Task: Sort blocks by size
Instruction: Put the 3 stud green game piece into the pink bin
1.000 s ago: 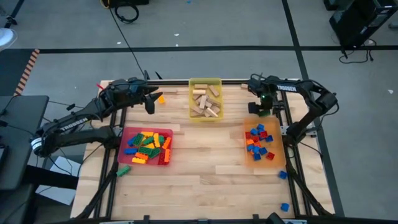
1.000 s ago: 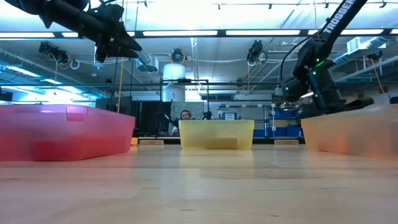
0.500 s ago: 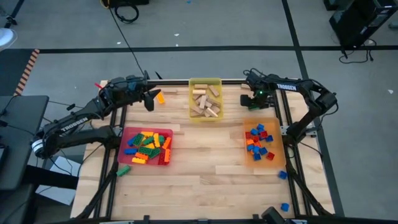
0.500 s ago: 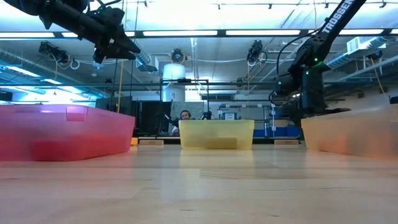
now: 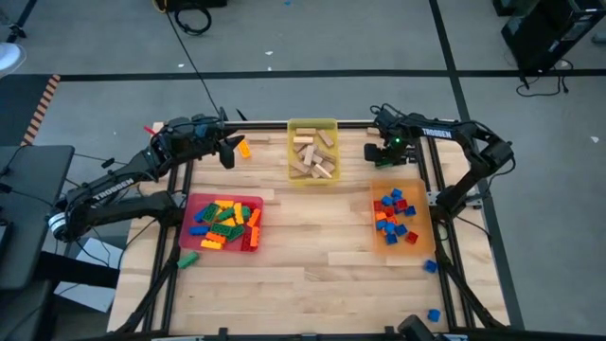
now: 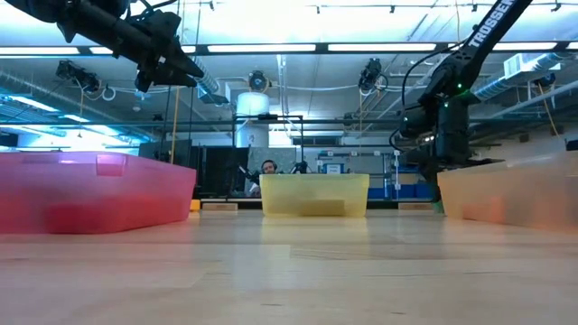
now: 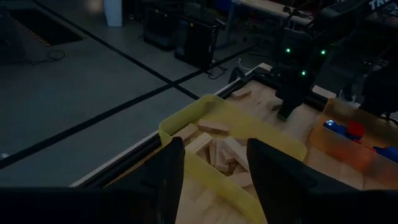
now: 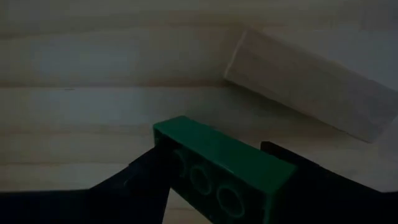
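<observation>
My right gripper [image 5: 383,157] points down at the table's far right, beside the orange tray [image 5: 424,220] of small red and blue bricks. A green studded brick [image 8: 224,171] sits between its fingers, next to a tan wooden block [image 8: 311,93]. My left gripper [image 5: 228,154] hovers at the far left, open and empty, close to a loose orange brick [image 5: 245,150]. Its wrist view looks onto the yellow bin [image 7: 186,127] of wooden blocks. The red tray [image 5: 254,201] holds long bricks of mixed colours. My right gripper pinches the green brick between its two fingers, one finger [image 8: 146,171] at each short end [image 8: 163,144]. The fingers come from above and point down. The brick lies low at the table [image 6: 442,206], its hollow underside turned toward the wrist camera.
The yellow bin [image 5: 312,125] stands at the far middle, between the two arms. Loose bricks lie near the front edges: a green one [image 5: 187,258] at the left and blue ones [image 5: 429,266] [image 5: 434,314] at the right. The table's middle is bare wood.
My right gripper has gone a little toward the table's left and far edge, away from the orange tray, and has tipped until it points straight down over the green brick.
</observation>
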`<state>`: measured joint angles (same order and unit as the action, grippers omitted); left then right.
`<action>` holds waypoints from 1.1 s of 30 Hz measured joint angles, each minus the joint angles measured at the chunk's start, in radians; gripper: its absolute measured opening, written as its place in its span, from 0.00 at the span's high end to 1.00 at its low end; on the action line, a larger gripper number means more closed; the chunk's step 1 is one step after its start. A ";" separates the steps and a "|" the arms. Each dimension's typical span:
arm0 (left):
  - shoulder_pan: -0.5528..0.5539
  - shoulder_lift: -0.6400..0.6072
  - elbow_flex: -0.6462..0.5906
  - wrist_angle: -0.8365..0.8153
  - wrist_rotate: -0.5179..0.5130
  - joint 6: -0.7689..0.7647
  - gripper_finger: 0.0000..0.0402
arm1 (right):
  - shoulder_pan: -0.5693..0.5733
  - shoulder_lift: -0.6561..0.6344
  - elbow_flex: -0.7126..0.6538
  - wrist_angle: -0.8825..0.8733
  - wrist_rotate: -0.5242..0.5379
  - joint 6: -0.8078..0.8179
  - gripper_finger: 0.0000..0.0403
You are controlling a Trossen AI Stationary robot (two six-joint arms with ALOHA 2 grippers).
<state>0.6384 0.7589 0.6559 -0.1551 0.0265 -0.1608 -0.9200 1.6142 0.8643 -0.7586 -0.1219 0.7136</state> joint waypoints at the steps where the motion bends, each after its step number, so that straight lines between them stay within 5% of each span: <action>1: 0.000 0.000 0.000 0.000 0.000 0.000 0.54 | 0.001 -0.008 -0.001 -0.003 0.000 0.000 0.40; 10: 0.000 0.000 0.000 0.000 0.000 0.000 0.54 | 0.027 -0.185 0.000 -0.005 0.000 0.000 0.40; 17: 0.000 0.000 0.000 0.026 0.000 0.000 0.54 | 0.169 -0.361 0.000 0.077 -0.001 0.007 0.40; 25: 0.000 0.000 0.000 0.084 -0.001 0.000 0.54 | 0.383 -0.453 0.001 0.337 0.087 0.054 0.40; 33: -0.004 0.000 0.000 0.074 0.000 0.027 0.54 | 0.602 -0.359 0.002 0.757 0.132 -0.032 0.40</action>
<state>0.6340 0.7585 0.6559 -0.0814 0.0261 -0.1337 -0.3184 1.2550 0.8661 -0.0015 0.0098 0.6812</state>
